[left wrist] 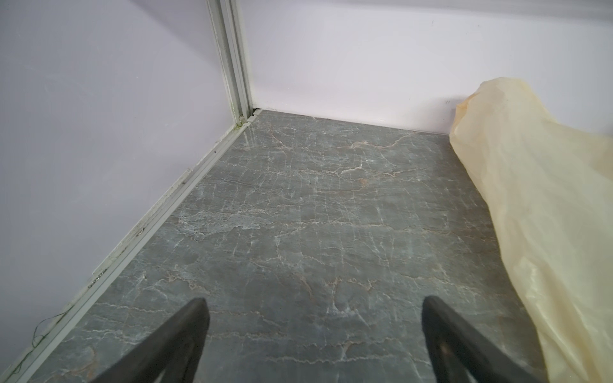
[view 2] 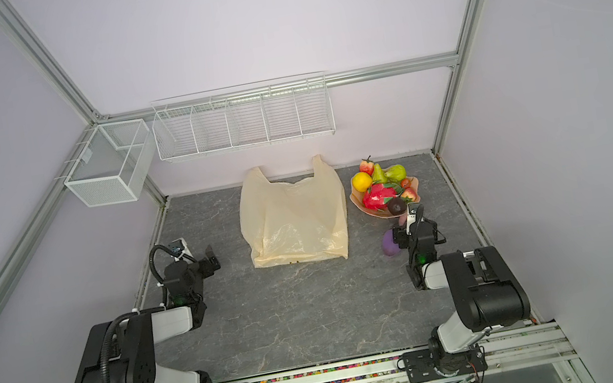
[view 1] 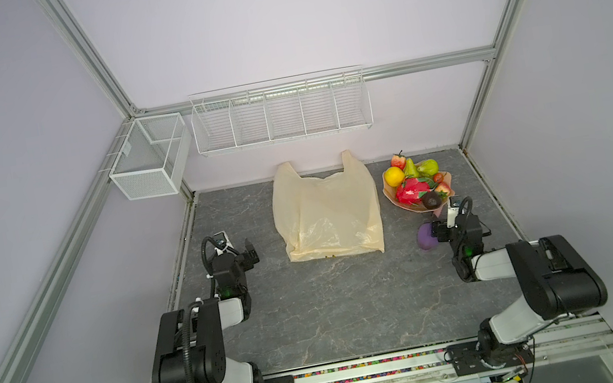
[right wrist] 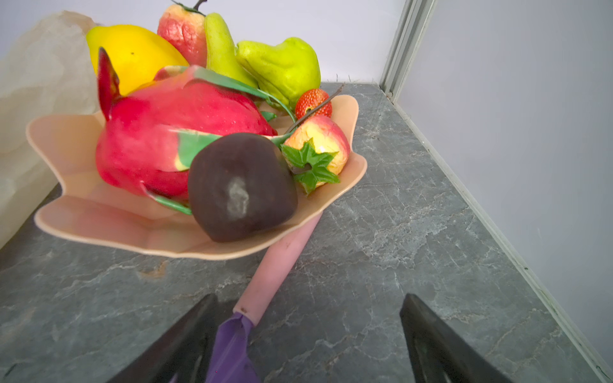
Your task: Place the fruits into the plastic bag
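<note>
Grey marbled tabletop (view 1: 338, 313), lilac-walled enclosure.

Fruits (view 1: 415, 182): all those seen are heaped in a pink wavy-edged dish (right wrist: 99, 228), just ahead of the right jaws. Nearest those jaws is the dark round fruit (right wrist: 242, 185) on the dish's near rim, with a pale strawberry (right wrist: 318, 146) touching it. The dragon fruit (right wrist: 159, 139) lies just behind. Farther off are a yellow citrus (right wrist: 132, 53), two green pears (right wrist: 282, 66) and a small red strawberry (right wrist: 313, 102).

Plastic bag (view 1: 327, 210): it lies flat between the two pairs of jaws, apart from both, with its handle loops toward the back wall. In the left wrist view its side (left wrist: 547, 199) runs alongside the left jaws.

Purple scoop (view 1: 425, 236): it lies beneath the right jaws. Its pink handle (right wrist: 278, 265) runs forward from between them to under the dish rim.

Right jaws: wide apart, holding nothing. Whether one finger touches the scoop cannot be told.

Left jaws: wide apart, holding nothing, over bare tabletop.
</note>
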Robot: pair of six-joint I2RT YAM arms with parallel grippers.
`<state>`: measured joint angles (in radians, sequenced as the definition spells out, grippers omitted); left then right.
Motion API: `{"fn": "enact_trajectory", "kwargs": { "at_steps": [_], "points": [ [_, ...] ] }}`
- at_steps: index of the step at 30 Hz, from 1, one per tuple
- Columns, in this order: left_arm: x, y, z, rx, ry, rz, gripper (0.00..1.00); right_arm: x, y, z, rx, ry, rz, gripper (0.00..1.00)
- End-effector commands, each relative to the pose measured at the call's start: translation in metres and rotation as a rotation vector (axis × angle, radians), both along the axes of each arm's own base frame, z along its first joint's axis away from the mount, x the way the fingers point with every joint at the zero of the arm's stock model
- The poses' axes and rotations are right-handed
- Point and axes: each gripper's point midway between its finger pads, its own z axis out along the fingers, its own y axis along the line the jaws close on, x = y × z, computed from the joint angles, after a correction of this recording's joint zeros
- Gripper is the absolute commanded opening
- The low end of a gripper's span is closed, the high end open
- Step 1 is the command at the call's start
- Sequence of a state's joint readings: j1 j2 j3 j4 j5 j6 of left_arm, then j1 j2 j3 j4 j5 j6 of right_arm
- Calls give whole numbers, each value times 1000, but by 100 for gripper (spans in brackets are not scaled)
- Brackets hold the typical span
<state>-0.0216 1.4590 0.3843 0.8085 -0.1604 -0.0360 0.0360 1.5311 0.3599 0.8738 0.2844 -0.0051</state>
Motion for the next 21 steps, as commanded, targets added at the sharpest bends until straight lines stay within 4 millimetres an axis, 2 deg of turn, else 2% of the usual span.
{"fn": "enact_trajectory", "kwargs": {
  "at_steps": [1,3,6,9,11,14,17,21],
  "points": [
    [-3,-4,30,15,-46,-28,99,5,5,28,-28,-25,9,88],
    [-9,-7,44,14,-51,-29,99,1,9,37,-28,2,11,88],
    [-19,-18,71,-1,-29,-37,99,-12,18,63,-10,-5,14,88],
    [-34,-39,98,-79,-12,-58,99,-31,28,89,81,29,17,88],
    [-46,-55,109,-181,24,-90,99,-46,37,99,198,87,21,88],
    [-62,-72,107,-358,130,-101,99,-66,70,102,385,191,130,88],
    [-71,-91,90,-495,268,-139,97,-82,107,98,553,273,265,89],
    [-76,-121,65,-670,443,-183,91,-91,131,86,645,375,322,91]
  ]
}}
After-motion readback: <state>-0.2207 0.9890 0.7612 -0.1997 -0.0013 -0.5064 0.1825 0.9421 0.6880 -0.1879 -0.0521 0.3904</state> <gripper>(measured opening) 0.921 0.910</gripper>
